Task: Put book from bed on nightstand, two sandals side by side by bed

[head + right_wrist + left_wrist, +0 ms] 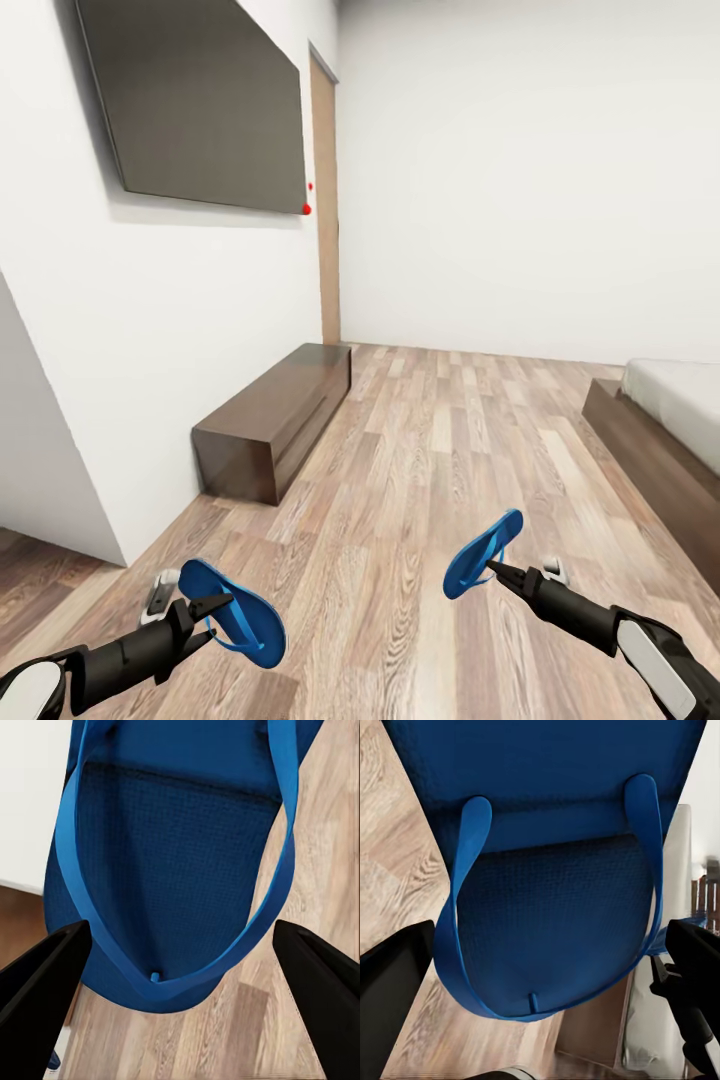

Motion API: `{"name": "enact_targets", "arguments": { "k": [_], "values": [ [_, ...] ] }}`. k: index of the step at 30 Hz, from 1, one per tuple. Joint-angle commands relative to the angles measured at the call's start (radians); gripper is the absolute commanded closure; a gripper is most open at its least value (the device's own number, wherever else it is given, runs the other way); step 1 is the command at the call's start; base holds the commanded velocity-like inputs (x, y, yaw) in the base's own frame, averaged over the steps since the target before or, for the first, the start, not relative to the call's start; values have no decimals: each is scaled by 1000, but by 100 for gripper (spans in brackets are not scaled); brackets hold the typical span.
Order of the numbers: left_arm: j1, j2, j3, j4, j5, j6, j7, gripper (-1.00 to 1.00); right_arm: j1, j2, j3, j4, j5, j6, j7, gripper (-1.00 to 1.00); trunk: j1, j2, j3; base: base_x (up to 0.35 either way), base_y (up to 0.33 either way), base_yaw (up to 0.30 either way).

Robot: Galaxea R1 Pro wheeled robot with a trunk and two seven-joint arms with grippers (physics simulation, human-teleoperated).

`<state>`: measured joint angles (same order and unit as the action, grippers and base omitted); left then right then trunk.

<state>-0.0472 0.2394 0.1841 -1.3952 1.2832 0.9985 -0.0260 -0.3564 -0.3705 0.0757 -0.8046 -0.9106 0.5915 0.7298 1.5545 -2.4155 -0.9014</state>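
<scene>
Blue sandals are both off the floor, the left gripper (218, 612) clamped on one sandal (240, 612) and the right gripper (497, 570) clamped on the other sandal (484, 553), so setting them beside the bed (662, 430) apparently remains, as does moving the book.

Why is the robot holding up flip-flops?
It is carrying them across the bedroom. The left gripper holds one blue sandal and the right gripper holds the other sandal, both lifted off the wood floor. The bed is ahead on the right, and a low cabinet sits by the wall.
</scene>
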Motion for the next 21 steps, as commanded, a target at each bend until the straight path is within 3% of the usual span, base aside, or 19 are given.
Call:
{"name": "enact_targets", "arguments": {
  "k": [1,11,21],
  "values": [
    [0,0,2,-1,1,5,-3,100,-1,-1,3,1,-11,7,-1,100,0,0,-1,-138,-139,-243],
    [0,0,2,1,1,5,-3,100,-1,-1,3,1,-12,7,-1,100,0,0,-1,-116,-122,-243],
    [0,0,3,11,1,4,-3,100,-1,-1,3,1,-13,7,-1,100,0,0,-1,-24,-26,-243]
  ]
}}
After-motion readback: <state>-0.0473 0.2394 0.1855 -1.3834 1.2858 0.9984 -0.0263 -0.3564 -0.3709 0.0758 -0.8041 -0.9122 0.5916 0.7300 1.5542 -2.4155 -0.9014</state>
